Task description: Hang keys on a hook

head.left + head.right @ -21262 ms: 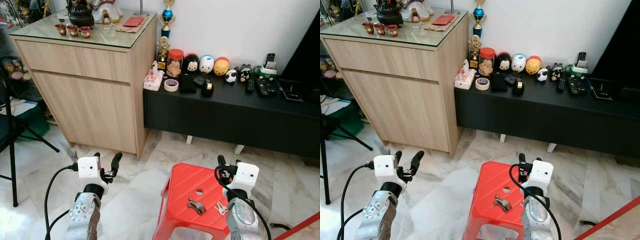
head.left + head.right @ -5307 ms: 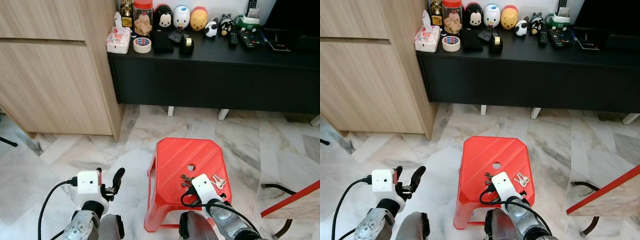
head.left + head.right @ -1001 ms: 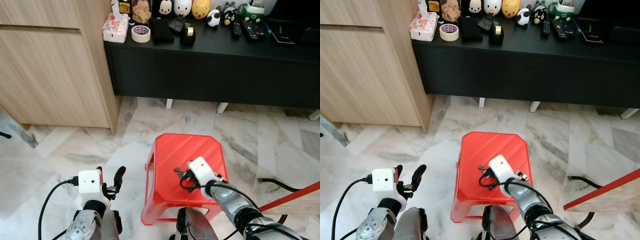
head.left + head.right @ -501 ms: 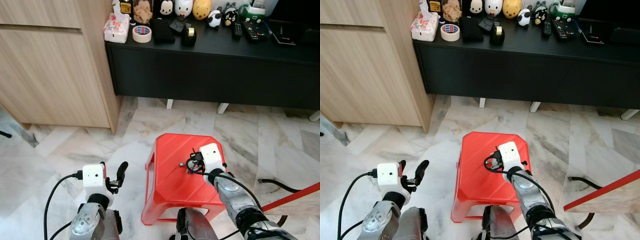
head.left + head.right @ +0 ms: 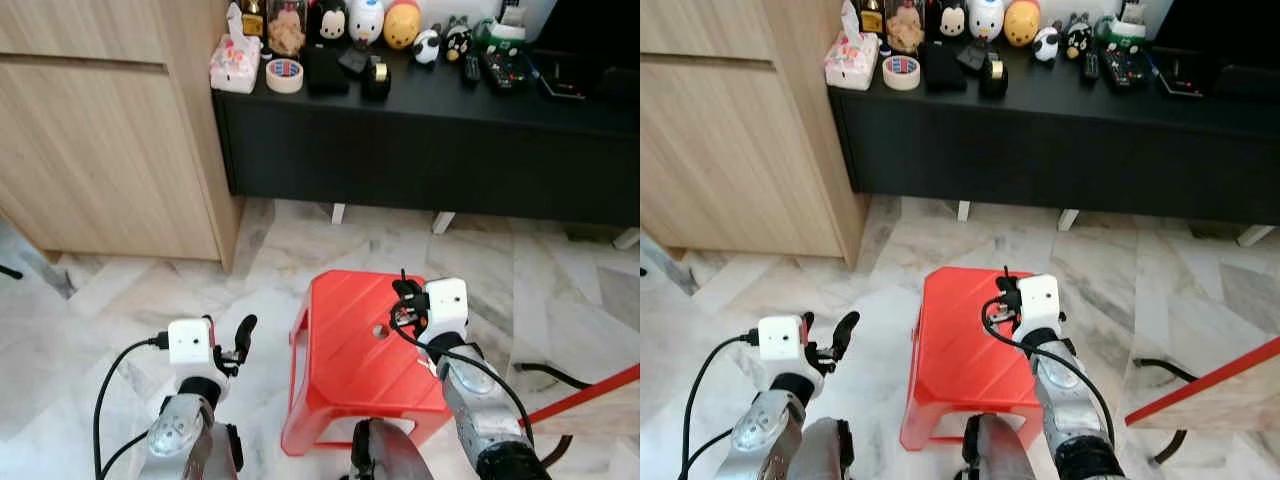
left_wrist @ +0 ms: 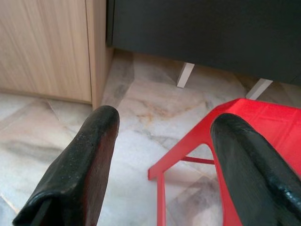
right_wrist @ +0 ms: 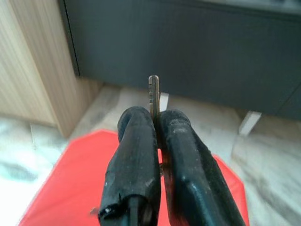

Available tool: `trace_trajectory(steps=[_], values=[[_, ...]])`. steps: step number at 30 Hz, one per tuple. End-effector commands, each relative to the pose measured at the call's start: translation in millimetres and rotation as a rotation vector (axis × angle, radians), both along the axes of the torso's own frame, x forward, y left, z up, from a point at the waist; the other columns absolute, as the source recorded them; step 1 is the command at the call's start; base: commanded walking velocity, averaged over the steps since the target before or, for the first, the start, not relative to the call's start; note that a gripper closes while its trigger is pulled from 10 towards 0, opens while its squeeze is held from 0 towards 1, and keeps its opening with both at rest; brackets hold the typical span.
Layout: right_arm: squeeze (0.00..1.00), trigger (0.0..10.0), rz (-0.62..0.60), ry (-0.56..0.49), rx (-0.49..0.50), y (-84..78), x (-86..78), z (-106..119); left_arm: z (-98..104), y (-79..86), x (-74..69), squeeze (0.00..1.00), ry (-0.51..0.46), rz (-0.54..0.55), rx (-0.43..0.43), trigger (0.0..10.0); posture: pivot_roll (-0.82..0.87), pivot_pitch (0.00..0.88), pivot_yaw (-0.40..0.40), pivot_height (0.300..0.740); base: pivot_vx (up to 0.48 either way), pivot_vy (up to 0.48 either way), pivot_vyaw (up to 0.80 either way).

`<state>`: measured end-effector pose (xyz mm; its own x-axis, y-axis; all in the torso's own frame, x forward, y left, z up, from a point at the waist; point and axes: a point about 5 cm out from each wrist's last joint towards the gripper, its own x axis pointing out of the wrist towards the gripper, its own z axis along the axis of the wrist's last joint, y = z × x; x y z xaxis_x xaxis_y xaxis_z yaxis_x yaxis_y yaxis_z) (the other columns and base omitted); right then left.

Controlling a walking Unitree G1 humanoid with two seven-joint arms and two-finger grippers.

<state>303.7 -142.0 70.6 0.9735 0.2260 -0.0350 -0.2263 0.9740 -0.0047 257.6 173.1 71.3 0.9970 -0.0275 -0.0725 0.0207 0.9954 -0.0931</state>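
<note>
My right gripper (image 5: 404, 298) is raised over the red plastic stool (image 5: 340, 372), shut on the keys. In the right wrist view a brass key (image 7: 154, 92) sticks up edge-on from between the two pressed fingertips (image 7: 137, 123), pointing toward the black console. Its dark key ring hangs by the fingers (image 5: 1002, 292). My left gripper (image 5: 238, 338) hovers low over the floor to the left of the stool, open and holding nothing; its fingers (image 6: 89, 155) stand wide apart in the left wrist view.
A long black console (image 5: 430, 140) with toys, a tape roll and remotes runs across the back. A light wooden cabinet (image 5: 100, 140) stands at the left. A red-edged board (image 5: 590, 398) and a black cable (image 5: 545, 368) lie at the right on the marble floor.
My right gripper has come down and picked the keys off the stool top, now pointing at the console. The left arm has also come down.
</note>
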Motion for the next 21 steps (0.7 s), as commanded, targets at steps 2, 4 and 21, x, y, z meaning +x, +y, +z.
trace_trajectory(steps=[2,4,21], values=[[0.00,10.0,-0.040,-0.063,0.020,-6.8,-1.2,12,-3,-2.0,2.5,0.00,0.008,-0.005,0.002,10.0,0.01,0.076,-0.123,0.626,0.000,0.000,0.00],[0.00,10.0,-0.063,-0.070,0.029,-9.8,-1.8,15,-3,-2.5,4.0,0.00,0.002,-0.006,0.001,10.0,0.01,0.073,-0.122,0.626,0.000,0.000,0.00],[0.00,10.0,-0.110,-0.080,0.069,-7.6,-10.9,27,-2,-3.5,15.7,0.00,-0.032,-0.015,-0.012,10.0,0.01,0.008,-0.115,0.626,0.000,0.000,0.00]])
